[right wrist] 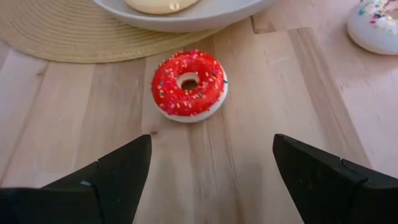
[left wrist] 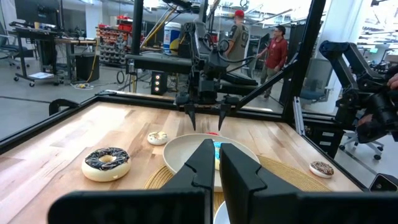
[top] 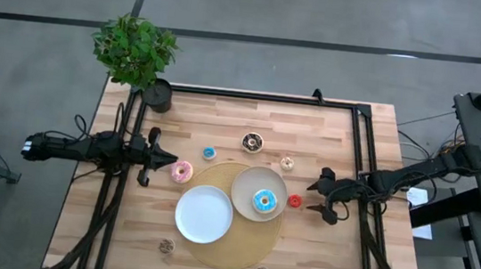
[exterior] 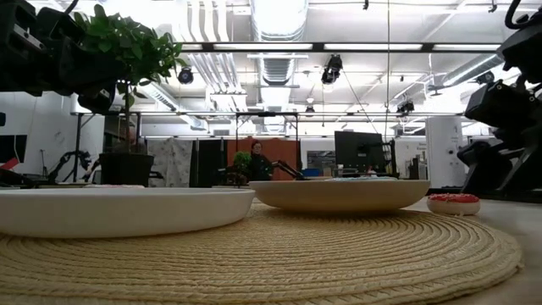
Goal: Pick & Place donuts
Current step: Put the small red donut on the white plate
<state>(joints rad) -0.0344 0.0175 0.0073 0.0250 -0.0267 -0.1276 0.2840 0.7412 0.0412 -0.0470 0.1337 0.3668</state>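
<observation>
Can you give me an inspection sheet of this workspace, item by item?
Surface: wooden table, round woven mat.
Job's things: blue-sprinkled donut in beige plate; red donut on wood beside it; pink donut, chocolate donut and minis scattered.
Clutter: white plate, potted plant.
Grippers: left gripper shut near pink donut; right gripper open, facing red donut.
Cables: bundles along both arms.
Surroundings: people standing beyond the table.
</observation>
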